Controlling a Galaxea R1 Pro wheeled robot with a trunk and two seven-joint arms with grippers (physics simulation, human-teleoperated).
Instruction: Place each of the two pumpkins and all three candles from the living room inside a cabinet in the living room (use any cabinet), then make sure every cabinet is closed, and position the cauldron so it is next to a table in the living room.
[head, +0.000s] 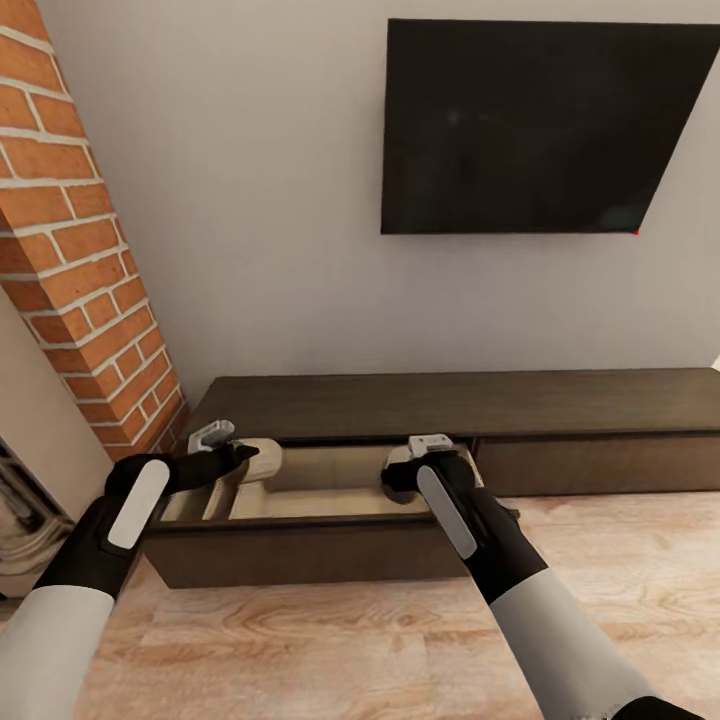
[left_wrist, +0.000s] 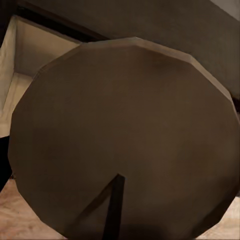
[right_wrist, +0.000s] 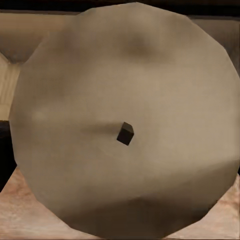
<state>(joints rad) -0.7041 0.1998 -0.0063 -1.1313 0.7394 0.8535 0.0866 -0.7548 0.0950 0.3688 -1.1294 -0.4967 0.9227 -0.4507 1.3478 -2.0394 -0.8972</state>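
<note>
Directly ahead, a long dark-brown cabinet (head: 450, 405) stands against a pale wall below a black television (head: 540, 125), brick column (head: 80, 250) at left. Its left drawer (head: 300, 550) is pulled open, pale inside. Both arms reach over it. The left gripper (head: 228, 458) is clamped on a beige candle (head: 258, 458); the right gripper (head: 415, 475) holds another candle (right_wrist: 125, 120), whose flat top and dark wick face its wrist camera.

Soft, even light with soft shadows; wrist views dim and blurred close-up.
</note>
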